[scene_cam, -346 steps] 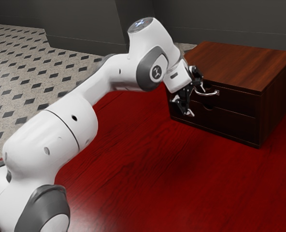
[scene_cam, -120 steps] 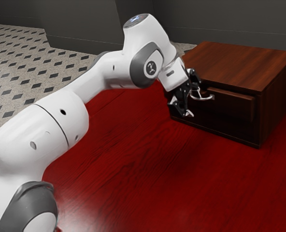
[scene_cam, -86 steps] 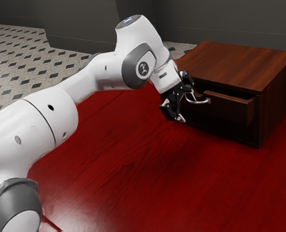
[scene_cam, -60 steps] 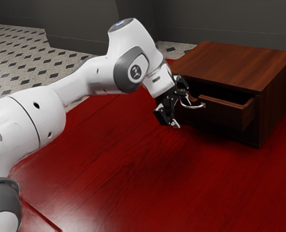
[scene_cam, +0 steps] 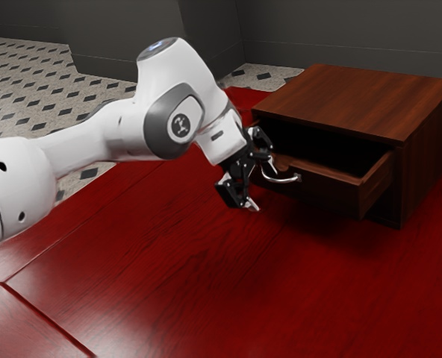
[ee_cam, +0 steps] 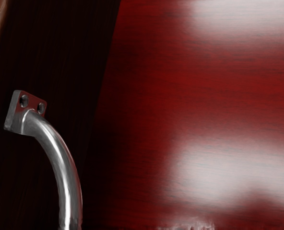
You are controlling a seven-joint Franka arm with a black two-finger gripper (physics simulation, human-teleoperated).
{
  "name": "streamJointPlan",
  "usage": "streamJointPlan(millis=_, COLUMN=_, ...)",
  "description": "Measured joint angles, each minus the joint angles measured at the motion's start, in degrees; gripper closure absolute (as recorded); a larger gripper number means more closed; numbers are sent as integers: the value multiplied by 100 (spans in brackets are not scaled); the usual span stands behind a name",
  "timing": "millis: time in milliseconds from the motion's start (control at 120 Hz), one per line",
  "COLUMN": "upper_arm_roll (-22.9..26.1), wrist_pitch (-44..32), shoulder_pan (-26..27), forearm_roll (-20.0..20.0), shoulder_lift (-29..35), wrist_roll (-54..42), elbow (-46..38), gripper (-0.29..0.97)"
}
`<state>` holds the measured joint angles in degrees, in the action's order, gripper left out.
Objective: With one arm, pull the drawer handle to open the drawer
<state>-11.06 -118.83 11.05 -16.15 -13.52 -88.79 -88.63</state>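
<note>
Drawer (scene_cam: 333, 183) stood partly out of the wooden cabinet (scene_cam: 370, 101), its front facing the exterior view's left. Its silver handle (scene_cam: 281, 177) ran level along that front, at the gripper (scene_cam: 260, 160); whether the gripper clasped it, I could not tell.

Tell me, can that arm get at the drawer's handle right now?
Probably yes: its tool is right at the metal handle of the pulled-out drawer, and nothing stands between them.
</note>
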Motion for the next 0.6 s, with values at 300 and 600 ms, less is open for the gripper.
streamJointPlan(millis=300, upper_arm_roll=66, wrist_pitch=-272, shoulder_pan=-1, forearm_roll=123, shoulder_lift=716, wrist_roll=50, elbow=-963, gripper=0)
streamJointPlan(millis=600, upper_arm_roll=178, wrist_pitch=-440, shoulder_pan=9, forearm_roll=348, shoulder_lift=1307, wrist_roll=145, elbow=-1683, gripper=-1)
